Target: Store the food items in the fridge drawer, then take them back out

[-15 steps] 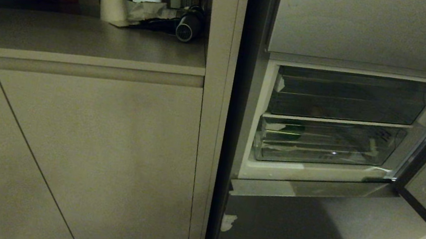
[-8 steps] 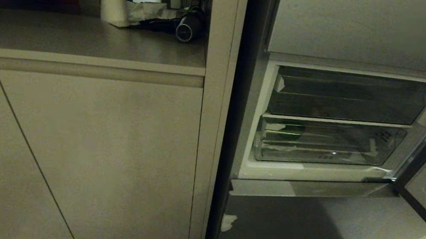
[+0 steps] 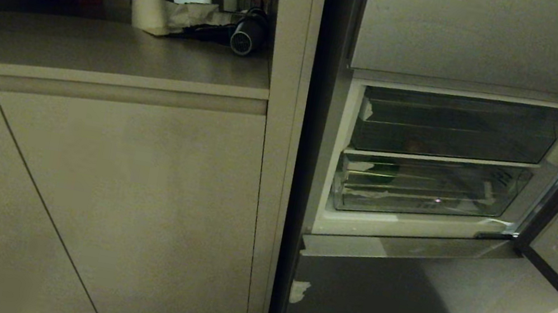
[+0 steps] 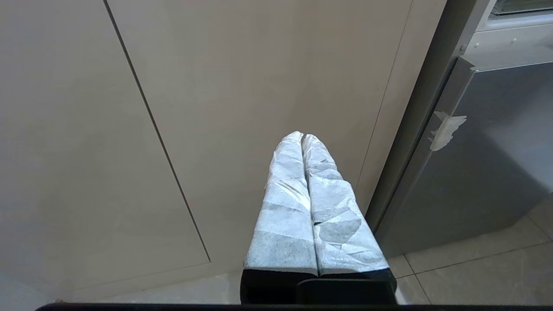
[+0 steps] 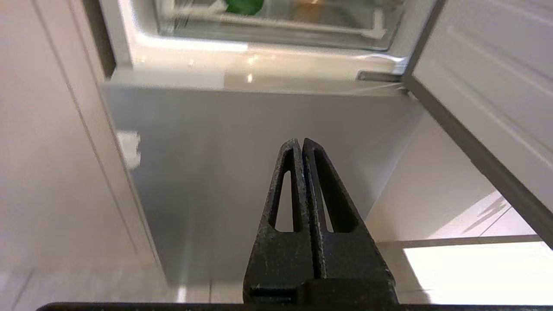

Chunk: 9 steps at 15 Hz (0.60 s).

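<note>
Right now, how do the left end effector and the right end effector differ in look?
The left end effector has fingers wrapped in white tape; the right end effector is bare black with slotted fingers. The left faces the beige cabinet door, the right the grey fridge panel. Both are shut and empty.

Fridge drawer (image 3: pixel 420 194): clear bin, pushed in, up and ahead of right end effector (image 5: pixel 302 144). Green food item (image 3: pixel 381 172) lies at its left end. Upper drawer (image 3: pixel 453 130) holds orange-brown item (image 3: pixel 414 145). Bench (image 3: pixel 104 51) w/ paper roll (image 3: pixel 148 9), hair dryer (image 3: pixel 245 37) at rear.
</note>
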Motion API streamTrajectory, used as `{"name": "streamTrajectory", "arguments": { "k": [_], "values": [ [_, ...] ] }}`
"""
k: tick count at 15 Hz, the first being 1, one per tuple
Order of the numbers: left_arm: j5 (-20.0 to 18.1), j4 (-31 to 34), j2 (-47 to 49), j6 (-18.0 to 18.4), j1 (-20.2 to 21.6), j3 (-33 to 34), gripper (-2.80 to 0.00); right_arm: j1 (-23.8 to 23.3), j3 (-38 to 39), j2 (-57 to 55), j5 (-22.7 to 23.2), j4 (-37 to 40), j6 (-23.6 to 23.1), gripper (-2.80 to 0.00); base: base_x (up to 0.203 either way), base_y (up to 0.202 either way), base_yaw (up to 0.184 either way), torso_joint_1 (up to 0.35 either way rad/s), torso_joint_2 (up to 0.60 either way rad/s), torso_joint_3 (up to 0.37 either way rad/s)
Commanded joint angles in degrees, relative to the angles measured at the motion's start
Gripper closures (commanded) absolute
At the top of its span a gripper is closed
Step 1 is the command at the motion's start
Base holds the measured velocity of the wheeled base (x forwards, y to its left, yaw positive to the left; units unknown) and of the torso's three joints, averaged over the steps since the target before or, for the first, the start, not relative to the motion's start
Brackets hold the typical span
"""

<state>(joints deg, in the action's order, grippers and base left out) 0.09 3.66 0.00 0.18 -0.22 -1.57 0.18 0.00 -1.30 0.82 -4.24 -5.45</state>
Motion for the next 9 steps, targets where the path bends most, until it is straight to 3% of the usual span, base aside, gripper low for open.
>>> {"name": "streamTrajectory", "arguments": {
  "k": [1, 5, 9],
  "values": [
    [0.0, 0.0, 0.1, 0.0, 0.0, 0.0, 0.00, -0.1, 1.8, 1.3, -0.1, -0.1, 0.1, 0.00, 0.000, 0.000, 0.000, 0.000, 0.00, 0.000],
    [0.0, 0.0, 0.1, -0.1, 0.0, 0.0, 0.00, -0.1, 1.8, 1.3, -0.1, -0.1, 0.2, 0.00, 0.000, 0.000, 0.000, 0.000, 0.00, 0.000],
    [0.0, 0.0, 0.1, 0.0, 0.0, 0.0, 0.00, -0.1, 1.8, 1.3, -0.1, -0.1, 0.2, 0.00, -0.004, 0.005, -0.134, 0.004, 0.00, 0.004]
  ]
}}
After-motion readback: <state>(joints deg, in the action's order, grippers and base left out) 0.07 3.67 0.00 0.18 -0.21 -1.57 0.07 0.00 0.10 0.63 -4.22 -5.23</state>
